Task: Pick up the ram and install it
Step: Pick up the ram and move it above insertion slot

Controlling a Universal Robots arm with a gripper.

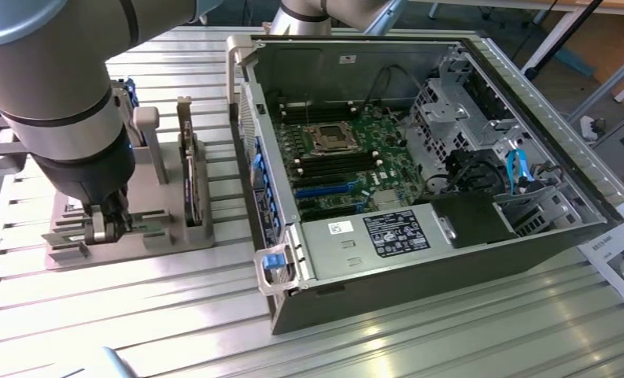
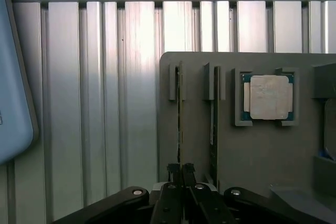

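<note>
A robot arm reaches down to a grey holder (image 1: 144,244) on a ribbed metal surface (image 1: 133,315), at the exterior view's left. The tool (image 1: 107,224) is at the holder, its fingertips among the slots.

Seen from the wrist, the tool (image 2: 181,170) is closed on the ram (image 2: 180,119), a thin stick standing on edge in a slot of the holder (image 2: 262,150). Its fingers (image 2: 175,169) pinch the stick near its middle from both sides. A second stick (image 2: 213,129) stands in the next slot, between the gripped ram and a square silver-topped processor chip (image 2: 269,97) in its own pocket.

An open computer case (image 1: 396,291) lies at the exterior view's right, its motherboard (image 1: 343,157) exposed, well apart from the ram.

In the exterior view the arm hides only part of the ram. In the wrist view only the ram's top edge is visible, so its chips cannot be made out.
</note>
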